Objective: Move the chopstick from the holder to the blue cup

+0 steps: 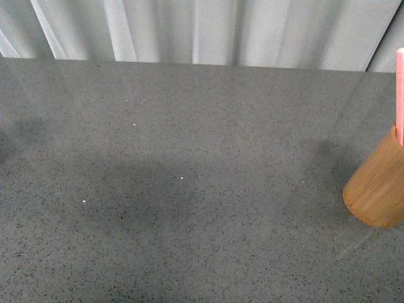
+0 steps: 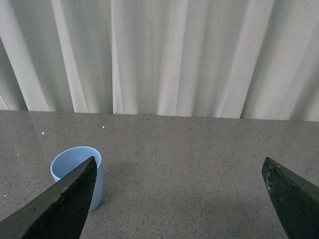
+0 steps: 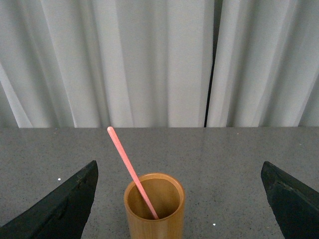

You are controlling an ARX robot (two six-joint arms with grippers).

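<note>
The tan wooden holder [image 1: 377,189] stands at the right edge of the front view, with one pink chopstick [image 1: 399,95] rising from it. From the right wrist, the holder [image 3: 154,214] sits upright ahead of my open right gripper [image 3: 179,172], a little off its centre line, and the chopstick [image 3: 130,169] leans inside it. The blue cup [image 2: 77,169] stands upright on the table ahead of my open left gripper [image 2: 179,167], partly behind one finger [image 2: 65,204]. Neither gripper holds anything. Neither arm shows in the front view, nor does the cup.
A grey speckled table [image 1: 177,189] fills the front view. White pleated curtains [image 1: 208,28] hang along its far edge, with a dark gap [image 3: 212,64] between panels in the right wrist view.
</note>
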